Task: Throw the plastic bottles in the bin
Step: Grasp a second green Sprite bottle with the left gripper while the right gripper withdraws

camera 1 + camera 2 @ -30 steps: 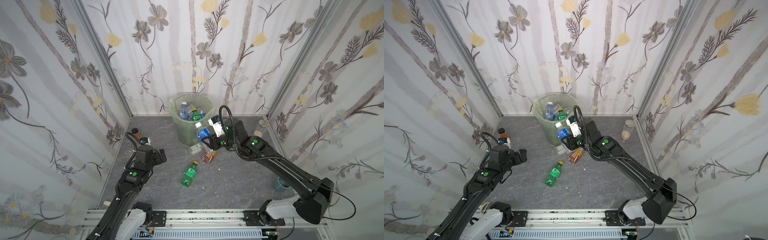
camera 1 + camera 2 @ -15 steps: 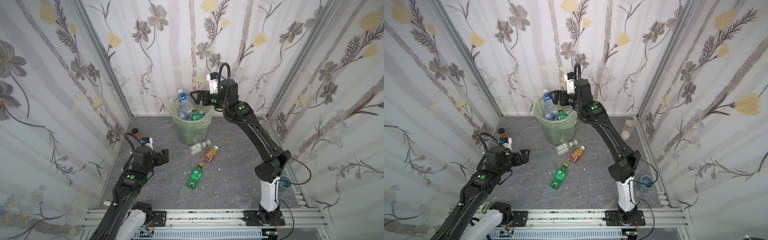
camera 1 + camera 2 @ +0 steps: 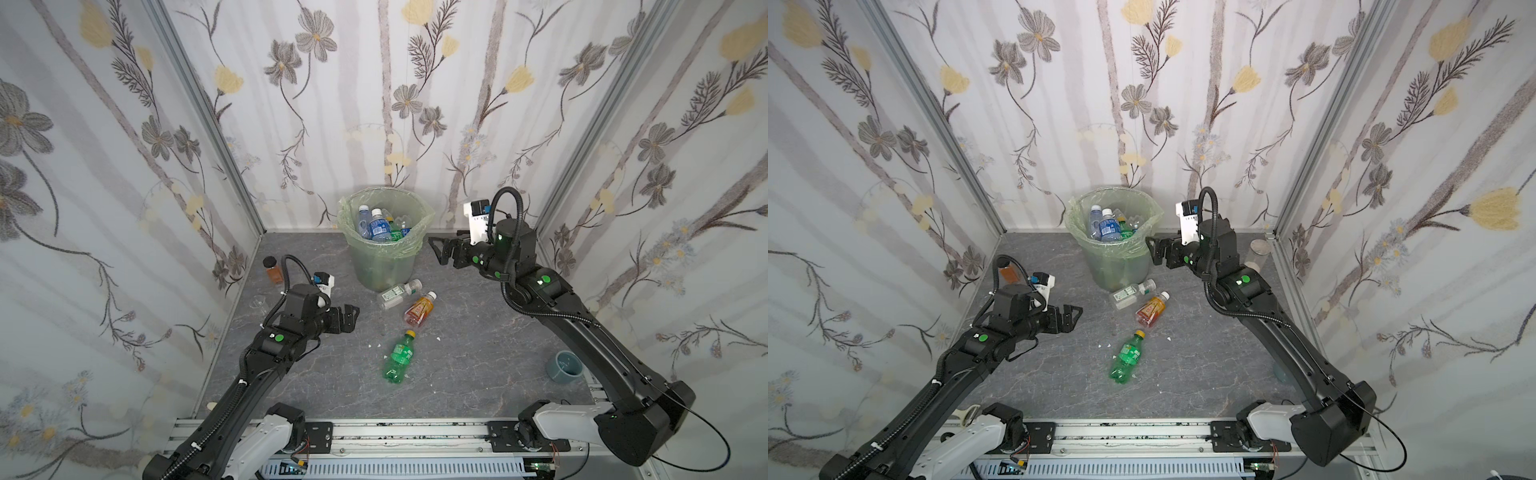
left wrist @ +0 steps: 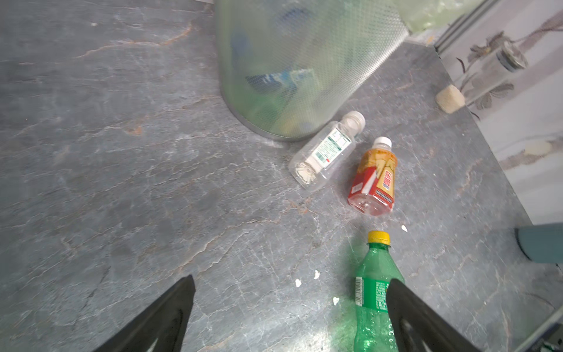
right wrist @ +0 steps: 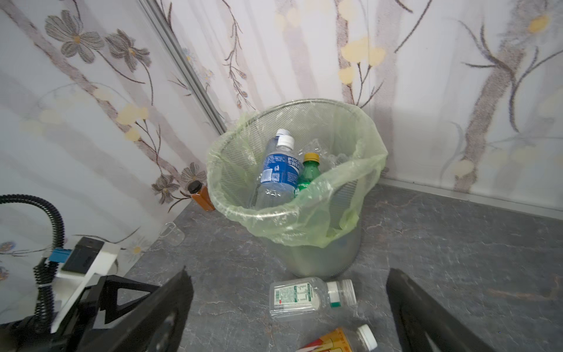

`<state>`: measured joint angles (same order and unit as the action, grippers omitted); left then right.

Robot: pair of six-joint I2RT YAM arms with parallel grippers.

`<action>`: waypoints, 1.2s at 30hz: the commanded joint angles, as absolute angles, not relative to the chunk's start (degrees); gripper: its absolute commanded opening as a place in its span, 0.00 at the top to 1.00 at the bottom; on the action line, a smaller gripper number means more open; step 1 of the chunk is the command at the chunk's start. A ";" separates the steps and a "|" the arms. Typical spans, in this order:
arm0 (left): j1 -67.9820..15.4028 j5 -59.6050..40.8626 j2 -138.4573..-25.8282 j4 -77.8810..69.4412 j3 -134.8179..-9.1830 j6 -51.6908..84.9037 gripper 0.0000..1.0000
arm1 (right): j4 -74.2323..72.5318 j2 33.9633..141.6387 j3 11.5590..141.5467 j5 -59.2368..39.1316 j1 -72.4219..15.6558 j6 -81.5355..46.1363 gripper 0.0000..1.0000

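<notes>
Top views, both: green bottle (image 3: 398, 356) lies lowest at frame centre, orange bottle (image 3: 419, 309) above it, and clear white-labelled bottle (image 3: 395, 294) just beside the foot of the bin (image 3: 376, 266). All three are flat on the grey floor (image 3: 478, 365). The bin, upper centre, holds several more. Left of the bottles, the left gripper (image 3: 352, 318) has jaws spread, empty. Beside the bin wall, the right gripper (image 3: 435, 250) likewise. Judgement: the left arm suits the green bottle. It should close across the labelled body, not the neck, and clear the rim before letting go.

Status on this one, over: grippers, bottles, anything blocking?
Left gripper and right gripper open, empty. Clear bottle, orange bottle, green bottle lying on tabletop near bin; other bottles inside it. Nothing blocking them.
</notes>
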<state>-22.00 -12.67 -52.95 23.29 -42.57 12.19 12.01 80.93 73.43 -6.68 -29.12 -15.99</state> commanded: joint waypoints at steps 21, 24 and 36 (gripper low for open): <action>-57.71 -0.02 -76.95 6.42 -40.34 28.03 0.05 | 6.90 71.64 50.51 -6.24 -20.92 -21.01 0.00; -59.85 0.17 -81.78 5.74 -41.75 28.32 0.12 | 6.76 71.56 50.20 -6.28 -20.69 -21.09 0.00; -62.67 2.34 -89.88 5.53 -44.41 31.47 0.47 | 6.86 69.27 48.16 -6.28 -19.91 -21.44 0.00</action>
<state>-62.59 0.34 -89.91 5.91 -44.42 29.52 9.23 69.65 48.64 -6.09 -20.01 -20.97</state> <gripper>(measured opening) 0.533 0.996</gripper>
